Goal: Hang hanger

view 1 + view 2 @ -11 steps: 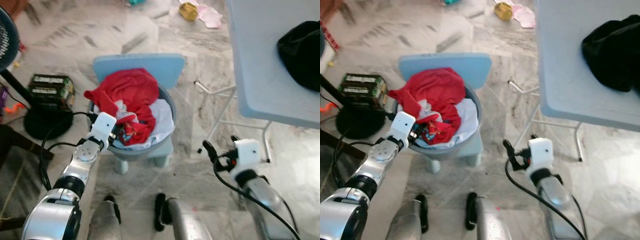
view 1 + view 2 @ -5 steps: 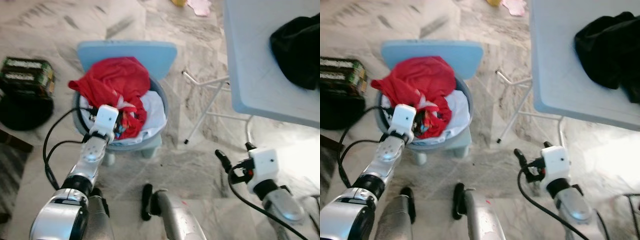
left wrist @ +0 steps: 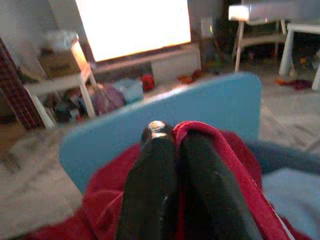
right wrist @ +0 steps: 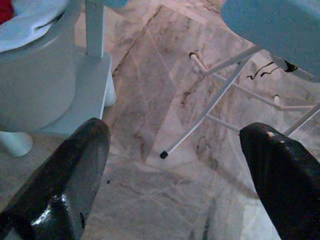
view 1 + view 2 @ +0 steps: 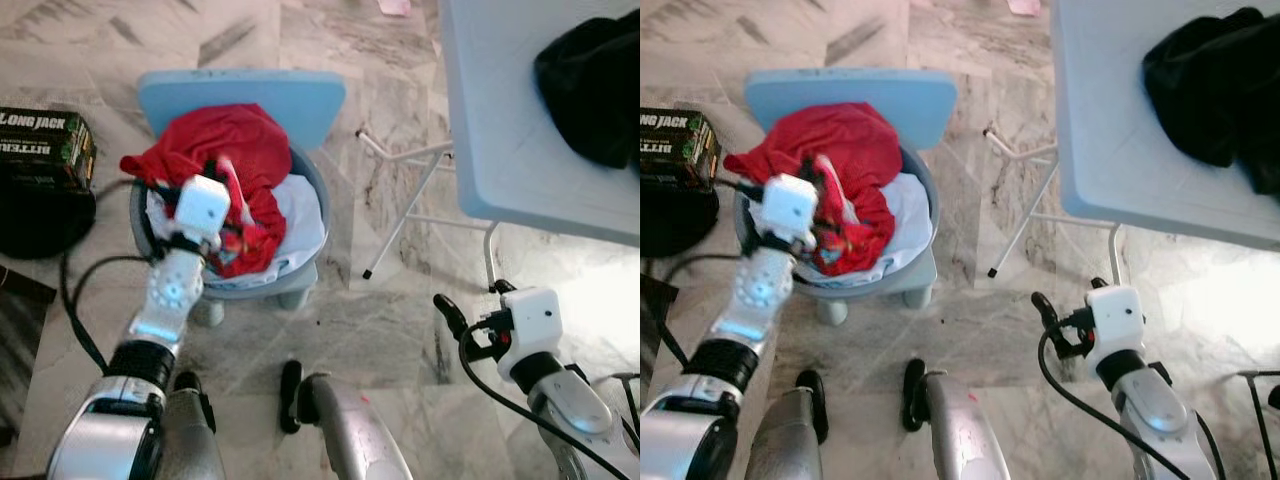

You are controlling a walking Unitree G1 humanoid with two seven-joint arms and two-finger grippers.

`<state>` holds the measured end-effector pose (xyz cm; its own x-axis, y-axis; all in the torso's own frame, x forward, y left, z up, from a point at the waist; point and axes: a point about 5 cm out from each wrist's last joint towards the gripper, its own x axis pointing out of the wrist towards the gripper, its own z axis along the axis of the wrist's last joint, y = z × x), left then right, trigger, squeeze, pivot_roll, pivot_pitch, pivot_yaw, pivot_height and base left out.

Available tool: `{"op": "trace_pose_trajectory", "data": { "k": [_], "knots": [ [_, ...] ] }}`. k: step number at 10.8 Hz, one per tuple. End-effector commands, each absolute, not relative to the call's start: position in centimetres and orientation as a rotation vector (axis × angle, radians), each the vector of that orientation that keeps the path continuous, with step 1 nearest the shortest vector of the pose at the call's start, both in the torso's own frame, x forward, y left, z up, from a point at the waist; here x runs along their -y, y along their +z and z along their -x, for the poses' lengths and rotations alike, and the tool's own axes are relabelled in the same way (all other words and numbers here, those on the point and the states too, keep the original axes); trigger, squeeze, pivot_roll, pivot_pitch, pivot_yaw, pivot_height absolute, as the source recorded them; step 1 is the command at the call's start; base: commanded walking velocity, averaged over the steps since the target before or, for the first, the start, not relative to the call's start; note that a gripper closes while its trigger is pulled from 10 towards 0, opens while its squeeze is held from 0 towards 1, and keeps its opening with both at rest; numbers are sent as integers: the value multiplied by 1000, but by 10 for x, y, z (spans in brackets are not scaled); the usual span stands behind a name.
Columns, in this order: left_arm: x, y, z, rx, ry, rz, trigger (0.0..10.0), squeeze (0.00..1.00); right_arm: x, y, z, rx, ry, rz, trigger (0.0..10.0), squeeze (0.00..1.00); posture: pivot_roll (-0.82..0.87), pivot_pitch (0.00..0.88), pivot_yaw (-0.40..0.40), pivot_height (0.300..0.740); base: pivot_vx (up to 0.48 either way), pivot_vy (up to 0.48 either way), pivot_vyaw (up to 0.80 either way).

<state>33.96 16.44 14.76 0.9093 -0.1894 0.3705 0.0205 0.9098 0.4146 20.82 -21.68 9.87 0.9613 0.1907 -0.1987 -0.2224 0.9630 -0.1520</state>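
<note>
Marble floor (image 5: 380, 320) in grey veining runs under everything you see. Your small light-blue plastic chair (image 5: 250, 95) sits at about 11 o'clock from centre in the left eye view, and a round grey plastic laundry basket (image 5: 315, 190) rests on its seat. Crumpled red cloth garment (image 5: 235, 135) is heaped in the basket over a white cloth (image 5: 300, 215). Your left gripper (image 3: 177, 150) is down in that heap; its two black fingers (image 3: 150, 170) are pressed together with a fold of the red garment pinched beside them, as the left wrist view shows. No hanger can be made out among the clothes, so you cannot tell where it is.

Your right gripper (image 4: 175, 165) hangs low at 4 o'clock, over bare floor, fingers wide apart with nothing between them. Light-blue folding table (image 5: 500, 120) fills the 2 o'clock area, its thin metal legs (image 5: 400, 215) slanting to the floor just beside the chair. Black bundled cloth (image 5: 590, 90) lies on the tabletop at the far right edge. Dark green printed carton (image 5: 45, 150) stands at 9 o'clock, near the basket, on the floor behind a black round base (image 5: 40, 225).
</note>
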Motion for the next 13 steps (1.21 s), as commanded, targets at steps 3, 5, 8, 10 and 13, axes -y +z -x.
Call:
{"op": "trace_pose_trajectory", "data": {
  "k": [3,5,8,10,13],
  "knots": [
    [-156,176,-343,525,-117,-427,0,0,217,93,-211,-197,199,170,10000,0,-192,338,-245,740,0,0,0],
    [-152,254,-350,772,-92,-445,0,0,207,89,-222,-178,204,145,10000,0,-146,316,-221,740,0,0,0],
    [-136,364,-340,1101,-126,-475,0,0,191,84,-236,-147,208,106,10000,0,-76,284,-172,740,0,0,0],
    [-129,384,-334,1167,-147,-486,0,0,186,81,-241,-136,203,93,10000,0,-54,268,-150,740,0,0,0],
    [-122,403,-327,1219,-164,-518,0,0,178,76,-252,-115,200,80,10000,0,-20,238,-127,740,0,0,0]
  ]
}}
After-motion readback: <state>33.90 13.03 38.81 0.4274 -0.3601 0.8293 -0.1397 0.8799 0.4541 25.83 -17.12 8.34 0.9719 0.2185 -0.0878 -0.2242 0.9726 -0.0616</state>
